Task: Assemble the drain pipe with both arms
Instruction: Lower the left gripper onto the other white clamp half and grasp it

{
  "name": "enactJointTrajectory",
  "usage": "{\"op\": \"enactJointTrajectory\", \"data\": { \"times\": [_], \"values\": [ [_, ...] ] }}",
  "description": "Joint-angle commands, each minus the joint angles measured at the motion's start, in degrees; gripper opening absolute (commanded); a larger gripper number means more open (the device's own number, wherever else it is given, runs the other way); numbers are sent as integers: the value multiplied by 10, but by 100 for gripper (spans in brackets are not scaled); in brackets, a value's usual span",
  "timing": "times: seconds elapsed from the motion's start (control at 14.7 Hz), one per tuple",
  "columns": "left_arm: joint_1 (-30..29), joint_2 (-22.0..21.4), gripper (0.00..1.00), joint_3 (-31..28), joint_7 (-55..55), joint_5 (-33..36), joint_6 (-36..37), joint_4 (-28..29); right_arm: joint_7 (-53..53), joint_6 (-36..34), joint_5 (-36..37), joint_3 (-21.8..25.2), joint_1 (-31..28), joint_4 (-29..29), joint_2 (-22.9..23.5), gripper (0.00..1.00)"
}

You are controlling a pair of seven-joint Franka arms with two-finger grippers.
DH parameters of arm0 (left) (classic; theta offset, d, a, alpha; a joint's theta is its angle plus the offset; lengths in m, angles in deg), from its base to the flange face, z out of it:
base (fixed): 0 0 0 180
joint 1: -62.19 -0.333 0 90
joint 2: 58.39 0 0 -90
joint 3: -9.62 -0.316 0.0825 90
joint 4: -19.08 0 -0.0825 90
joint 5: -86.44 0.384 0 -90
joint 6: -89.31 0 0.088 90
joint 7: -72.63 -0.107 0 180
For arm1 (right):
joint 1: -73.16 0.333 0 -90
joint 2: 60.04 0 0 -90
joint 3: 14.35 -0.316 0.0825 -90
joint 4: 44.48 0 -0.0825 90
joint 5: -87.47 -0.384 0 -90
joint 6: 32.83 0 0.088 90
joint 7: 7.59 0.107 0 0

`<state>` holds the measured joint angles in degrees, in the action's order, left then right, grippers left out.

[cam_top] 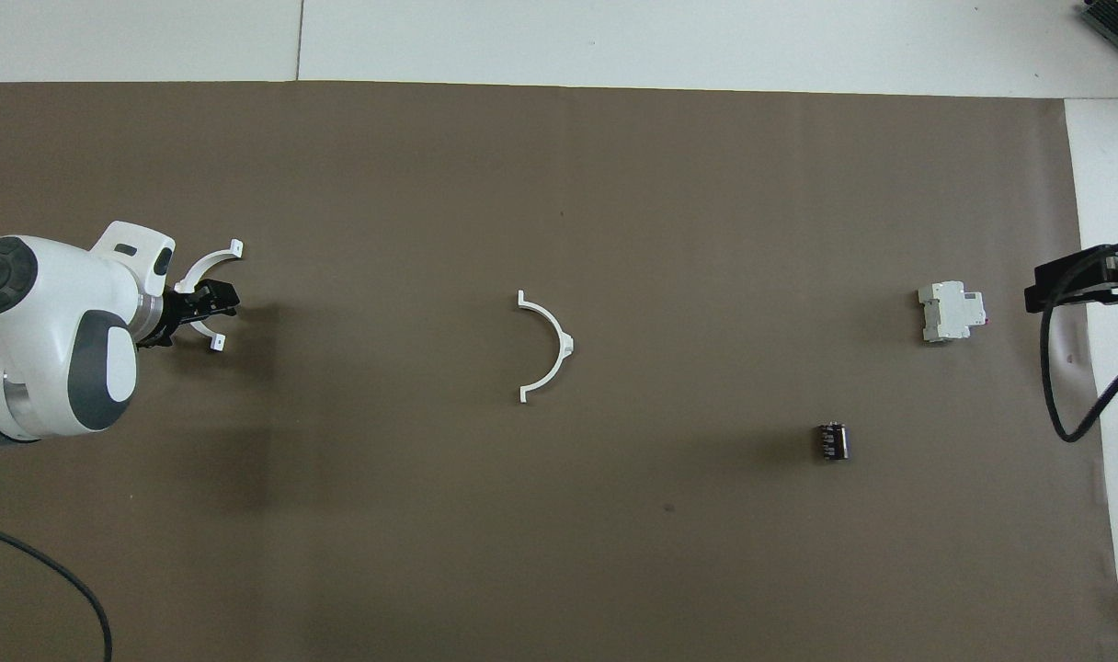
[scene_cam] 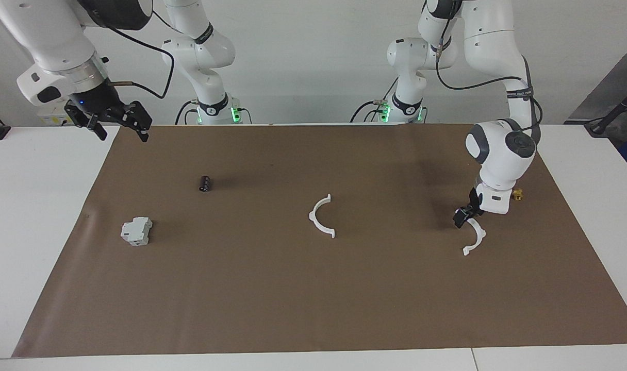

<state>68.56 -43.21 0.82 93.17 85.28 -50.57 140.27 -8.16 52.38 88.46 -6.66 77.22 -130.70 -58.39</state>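
Note:
Two white half-ring pieces of the drain pipe lie on the brown mat. One [scene_cam: 322, 216] is at the mat's middle and also shows in the overhead view [cam_top: 548, 347]. The other [scene_cam: 476, 238] is toward the left arm's end [cam_top: 191, 274]. My left gripper [scene_cam: 463, 216] is low at this second piece, at its end nearer the robots, and in the overhead view [cam_top: 205, 303] it lies over the arc. I cannot tell whether it touches the piece, but it does not hold it. My right gripper [scene_cam: 120, 122] waits raised over the mat's edge at its own end, fingers spread and empty [cam_top: 1085, 274].
A grey-white boxy block [scene_cam: 136, 231] [cam_top: 952, 311] and a small black cylinder [scene_cam: 205, 183] [cam_top: 832, 440] lie toward the right arm's end. A tiny yellow object [scene_cam: 518, 194] sits beside the left arm's wrist. The brown mat [scene_cam: 313, 309] covers most of the white table.

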Motion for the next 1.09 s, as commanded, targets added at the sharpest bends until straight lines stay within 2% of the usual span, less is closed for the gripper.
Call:
{"op": "enactJointTrajectory", "data": {
  "times": [0.0,0.27,0.68,0.75,0.88,1.02],
  "values": [
    [-1,-9,100,-1,6,9,21,-5,-27,11,-6,-1,-2,-10,-5,100],
    [-2,-10,100,-1,-18,6,41,-17,-32,11,-7,-1,-2,-10,-6,100],
    [-2,-6,100,-1,-16,3,8,-12,-27,12,-17,-1,-8,-3,-3,100],
    [-1,-6,97,-1,-15,3,6,-11,-28,12,-13,-1,-6,-3,-3,100],
    [0,-6,84,-1,-12,3,4,-10,-30,12,-8,-1,-3,-3,-3,100],
    [2,-6,76,-1,-7,3,-5,-7,-32,12,-2,-1,-2,-3,-3,100]
  ]
}}
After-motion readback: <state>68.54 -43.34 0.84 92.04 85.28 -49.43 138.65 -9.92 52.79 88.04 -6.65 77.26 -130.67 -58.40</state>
